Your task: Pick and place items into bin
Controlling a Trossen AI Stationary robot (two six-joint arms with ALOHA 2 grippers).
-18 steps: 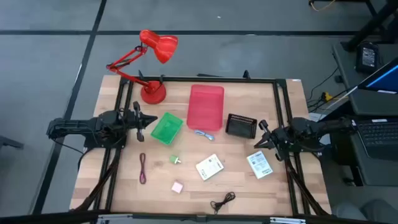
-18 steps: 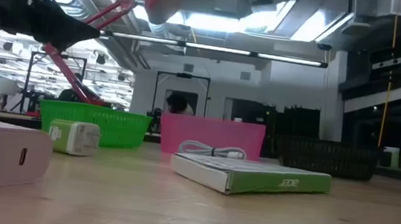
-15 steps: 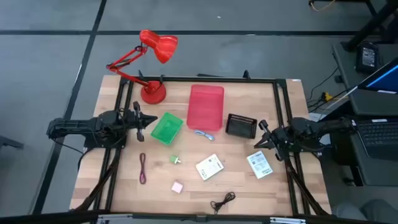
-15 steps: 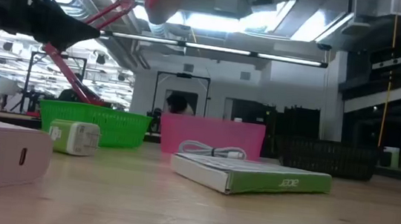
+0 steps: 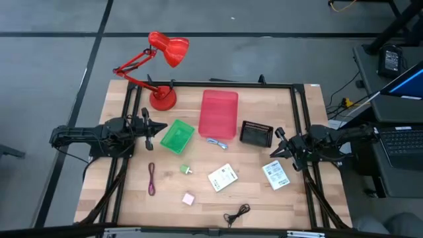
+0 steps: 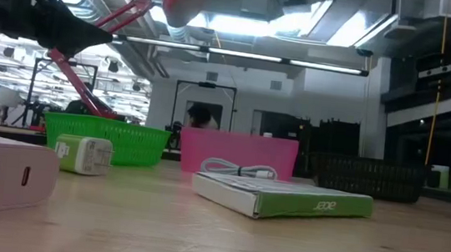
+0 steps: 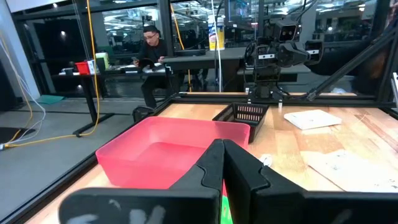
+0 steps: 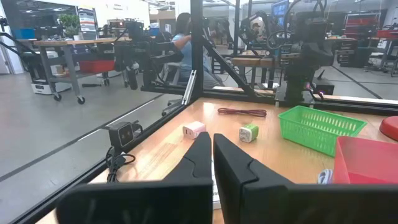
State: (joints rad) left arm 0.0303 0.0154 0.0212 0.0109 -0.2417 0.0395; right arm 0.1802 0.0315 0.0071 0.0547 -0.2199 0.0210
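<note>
Loose items lie flat on the wooden table: two white printed packets (image 5: 223,177) (image 5: 275,174), a pink cube (image 5: 189,198), a green-white piece (image 5: 187,170), a purple cord (image 5: 151,178), a black cord (image 5: 236,213) and a bluish strip (image 5: 217,142) beside the pink bin (image 5: 219,114). My left gripper (image 5: 163,129) hovers shut at the left side, by the green basket (image 5: 177,136). My right gripper (image 5: 272,151) hovers shut at the right side, between the black basket (image 5: 256,133) and the right packet. The wrist views show each pair of fingers (image 7: 222,155) (image 8: 212,146) closed together on nothing.
A red desk lamp (image 5: 162,66) stands at the far left corner. A black metal frame (image 5: 218,84) runs around the table. Bare wood lies between the items near the front edge. A person sits at a desk in the room beyond.
</note>
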